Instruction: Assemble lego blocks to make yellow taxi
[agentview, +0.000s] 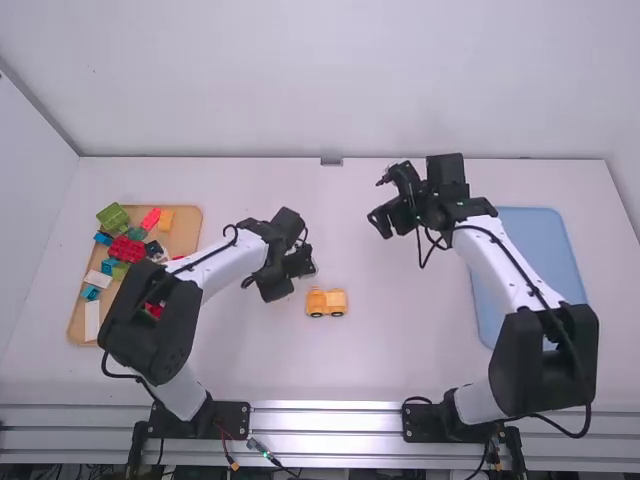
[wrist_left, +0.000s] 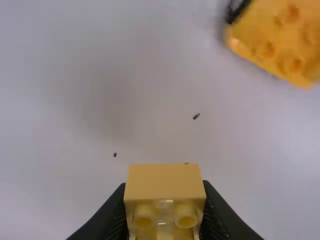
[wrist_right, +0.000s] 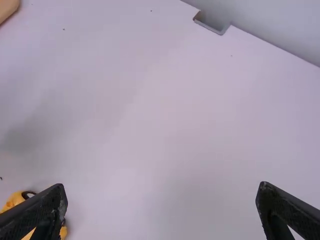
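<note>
Left claw (agentview: 289, 276) closed on yellow block (wrist_left: 162, 182); right claw (agentview: 380, 201) wide open, empty. Wheeled yellow build (agentview: 326, 303) upright on bench (agentview: 400, 350), near left claw.

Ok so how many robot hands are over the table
2. The left hand is near the wheeled yellow piece, gripping a yellow block. The right hand is open, farther back and to the right.

Checked all three feeds from my end: can't read any text, labels, brands, numbers or signs on anything.
</note>
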